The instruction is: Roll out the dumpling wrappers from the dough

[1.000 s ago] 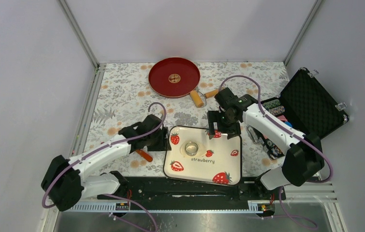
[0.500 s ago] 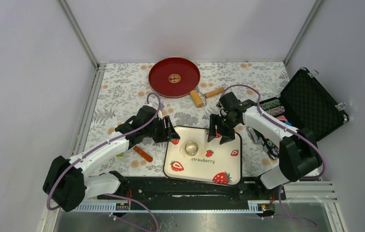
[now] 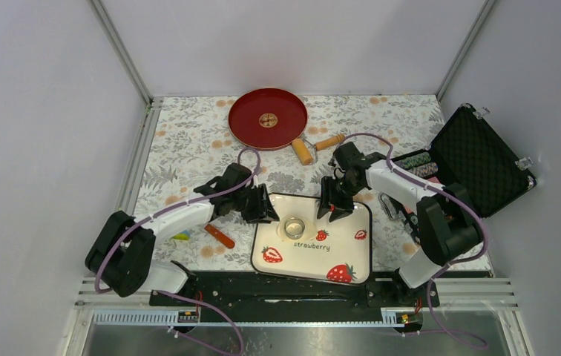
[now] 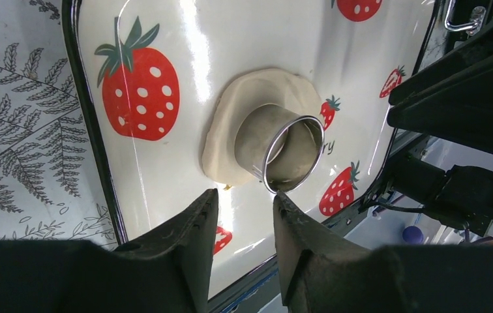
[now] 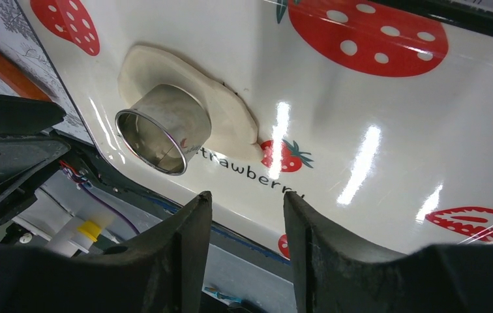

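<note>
— Where is the dumpling wrapper?

— On the strawberry tray, a little left of its middle. It is a thin, flat, roughly round piece of pale cream dough, lying just above the printed word "strawberry". A metal ring cutter stands on it, open end up, and the dough shows around the ring on every side.

— And the left end effector?

— It sits low at the tray's left rim, pointing toward the cutter. Its two fingers are spread with a narrow gap between them, and nothing is in that gap. It touches neither the ring nor the dough.

— The right one?

— The right end effector is over the far right part of the tray and faces the cutter from the other side. Its fingers are also parted and pinch nothing. From its camera the wrapper and the cutter lie ahead of the fingertips, apart from them.

— What else is on the table?

— A red plate at the far edge, with a wooden rolling pin just beside its near right rim. An open black case stands at the right. An orange stick lies left of the tray, near the left arm.
</note>
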`<state>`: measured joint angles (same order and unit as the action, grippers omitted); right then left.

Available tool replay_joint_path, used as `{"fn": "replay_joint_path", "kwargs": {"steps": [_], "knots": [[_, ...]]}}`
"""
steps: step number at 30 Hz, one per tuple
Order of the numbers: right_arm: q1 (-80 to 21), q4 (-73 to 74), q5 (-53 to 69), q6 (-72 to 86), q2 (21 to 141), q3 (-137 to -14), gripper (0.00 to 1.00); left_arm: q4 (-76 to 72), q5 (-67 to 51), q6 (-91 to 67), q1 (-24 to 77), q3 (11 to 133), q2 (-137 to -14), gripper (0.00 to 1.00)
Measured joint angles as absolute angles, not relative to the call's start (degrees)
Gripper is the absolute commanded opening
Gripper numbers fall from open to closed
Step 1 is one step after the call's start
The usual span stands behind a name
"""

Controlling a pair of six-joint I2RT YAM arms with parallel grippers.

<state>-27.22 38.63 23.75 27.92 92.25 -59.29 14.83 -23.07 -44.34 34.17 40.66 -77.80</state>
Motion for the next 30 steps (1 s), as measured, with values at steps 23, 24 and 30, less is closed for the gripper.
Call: {"fn": "replay_joint_path", "kwargs": {"steps": [23, 24, 30], "knots": [[-29.4, 30.3, 34.7, 34.2, 99.3, -59.7, 0.35, 15.9, -22.3, -42.5, 39.4, 45.0, -85.3, 0.27], [-29.9, 30.2, 34.7, 34.4, 99.9, -59.7, 0.34, 15.9, -22.3, -42.5, 39.5, 45.0, -85.6, 0.26], [-31.5, 30.3, 34.7, 34.8, 102.2, -59.7, 0.28, 15.8, -22.3, -42.5, 39.8, 45.0, -86.3, 0.24]]}}
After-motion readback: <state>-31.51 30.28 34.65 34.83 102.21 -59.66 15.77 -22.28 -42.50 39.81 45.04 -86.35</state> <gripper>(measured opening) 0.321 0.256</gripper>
